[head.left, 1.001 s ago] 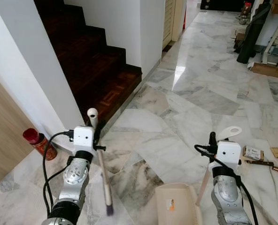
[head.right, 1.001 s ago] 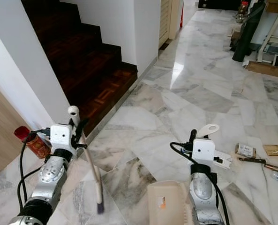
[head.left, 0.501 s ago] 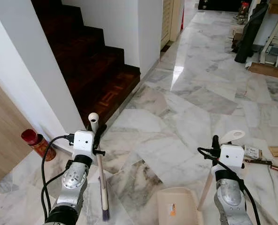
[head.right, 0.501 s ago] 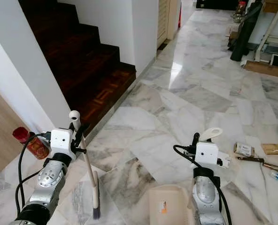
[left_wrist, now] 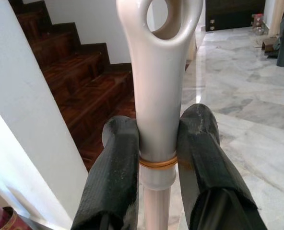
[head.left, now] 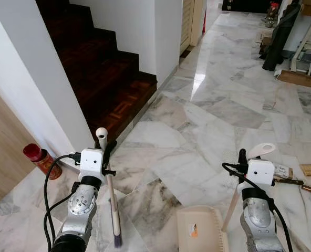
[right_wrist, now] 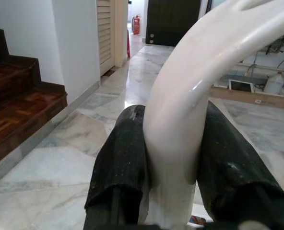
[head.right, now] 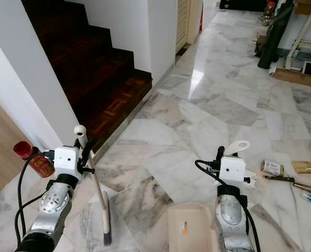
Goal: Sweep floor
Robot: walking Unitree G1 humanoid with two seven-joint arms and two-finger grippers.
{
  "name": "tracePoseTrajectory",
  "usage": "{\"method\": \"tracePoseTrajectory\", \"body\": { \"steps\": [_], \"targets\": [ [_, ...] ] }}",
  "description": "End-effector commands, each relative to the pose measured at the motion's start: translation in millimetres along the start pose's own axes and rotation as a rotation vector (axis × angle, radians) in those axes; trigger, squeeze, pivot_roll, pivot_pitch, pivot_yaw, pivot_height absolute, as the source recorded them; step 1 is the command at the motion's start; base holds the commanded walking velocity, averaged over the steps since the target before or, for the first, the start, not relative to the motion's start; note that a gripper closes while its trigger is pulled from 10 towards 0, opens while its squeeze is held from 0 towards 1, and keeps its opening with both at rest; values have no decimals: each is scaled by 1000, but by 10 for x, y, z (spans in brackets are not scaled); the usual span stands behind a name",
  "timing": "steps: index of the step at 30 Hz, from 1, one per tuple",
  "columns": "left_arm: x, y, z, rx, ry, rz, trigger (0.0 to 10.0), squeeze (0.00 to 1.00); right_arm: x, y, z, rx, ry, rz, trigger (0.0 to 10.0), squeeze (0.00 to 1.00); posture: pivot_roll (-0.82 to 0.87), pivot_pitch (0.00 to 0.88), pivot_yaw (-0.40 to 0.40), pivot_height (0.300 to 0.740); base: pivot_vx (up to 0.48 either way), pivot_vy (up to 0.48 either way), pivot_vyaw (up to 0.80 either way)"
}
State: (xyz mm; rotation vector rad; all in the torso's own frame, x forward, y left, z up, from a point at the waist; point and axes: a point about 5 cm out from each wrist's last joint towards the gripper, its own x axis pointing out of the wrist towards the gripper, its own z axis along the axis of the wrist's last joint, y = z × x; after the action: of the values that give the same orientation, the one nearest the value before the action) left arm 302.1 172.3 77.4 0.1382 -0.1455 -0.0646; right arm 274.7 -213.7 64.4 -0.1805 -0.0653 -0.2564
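My left gripper (head.left: 104, 149) is shut on the cream handle of a small broom (head.left: 112, 202); its dark bristles (head.left: 117, 241) touch the marble floor (head.left: 208, 126) in front of me. The left wrist view shows both black fingers (left_wrist: 114, 177) clamped on the broom handle (left_wrist: 157, 96) just below its hanging loop. My right gripper (head.left: 243, 157) is shut on the white handle of a beige dustpan (head.left: 200, 231), which rests on the floor at the lower right. The right wrist view has the dustpan handle (right_wrist: 190, 110) pinched between the fingers (right_wrist: 125, 158).
A dark wooden staircase (head.left: 100, 68) rises at the left behind a white wall. A red can (head.left: 39, 160) stands by a wooden panel at the far left. Small boxes and litter (head.left: 294, 176) lie on the floor at the right. Boards and a dark bag (head.left: 281, 37) sit far right.
The broom's head has swung from a slant to nearly straight down, its bristles now lower on the floor. The view shifted slightly. The dustpan stays in the right gripper.
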Motion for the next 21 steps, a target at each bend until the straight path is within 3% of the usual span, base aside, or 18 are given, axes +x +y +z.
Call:
{"method": "tracePoseTrajectory", "body": {
  "steps": [1,14,21],
  "targets": [
    [55,23,126,33,-63,-4,10000,0,26,-17,26,14,-5,-18,10000,0,-26,0,30,740,0,0,-800],
    [72,21,152,44,-72,-6,10000,0,36,-27,29,-3,-3,-15,10000,0,-27,0,29,740,0,0,-788],
    [84,18,168,38,-81,-3,10000,0,44,-29,35,-7,-5,-13,10000,0,-25,0,25,740,0,-280,-788]
  ]
}}
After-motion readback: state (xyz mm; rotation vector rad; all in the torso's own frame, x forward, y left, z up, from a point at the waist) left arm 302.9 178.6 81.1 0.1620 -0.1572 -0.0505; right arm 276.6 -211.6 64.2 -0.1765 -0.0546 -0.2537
